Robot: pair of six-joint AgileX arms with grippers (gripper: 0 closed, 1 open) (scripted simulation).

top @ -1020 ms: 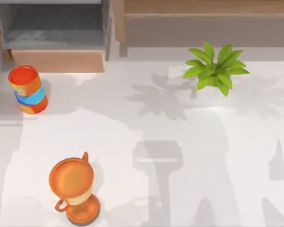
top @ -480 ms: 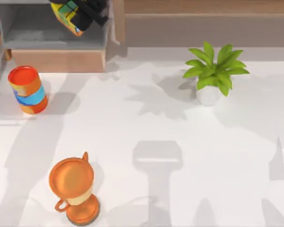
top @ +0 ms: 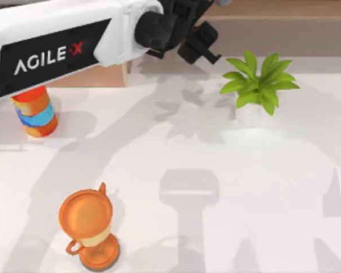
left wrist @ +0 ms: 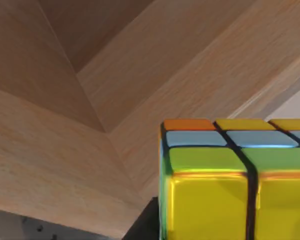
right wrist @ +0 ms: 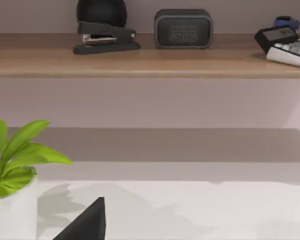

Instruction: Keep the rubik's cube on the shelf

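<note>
Left gripper (top: 202, 42), at the far edge of the table, reaches toward the shelf (top: 273, 34); its arm crosses the top view from the left. Whether its fingers are clenched cannot be told, though the left wrist view shows the rubik's cube (left wrist: 235, 180) right against the gripper, before wooden panels. Left to right below: can (top: 34, 111), trophy (top: 88, 227), potted plant (top: 258, 85). Judged: the shelf lies just beyond and rightward, its long axis running left-right. The left arm is nearer.
</note>
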